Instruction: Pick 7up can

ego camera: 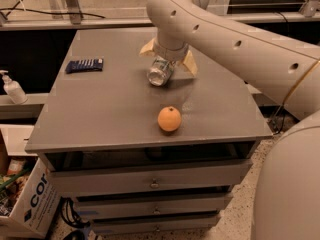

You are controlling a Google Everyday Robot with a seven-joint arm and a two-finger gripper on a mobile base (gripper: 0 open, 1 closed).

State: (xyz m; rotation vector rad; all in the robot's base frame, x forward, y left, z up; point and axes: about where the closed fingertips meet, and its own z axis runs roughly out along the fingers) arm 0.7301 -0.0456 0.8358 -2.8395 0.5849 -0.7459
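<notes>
The 7up can (160, 72) lies on its side near the middle of the grey table top (100, 114), its silver end facing the camera. My gripper (168, 59) hangs right over it, with one tan finger (147, 48) to the can's left and the other to its right. The fingers are spread apart and straddle the can. The arm covers most of the can's far part.
An orange (169, 119) sits near the table's front edge, in front of the can. A flat dark blue packet (84, 65) lies at the left back. A soap bottle (12, 88) stands on a ledge to the left. A cardboard box (27, 204) is on the floor.
</notes>
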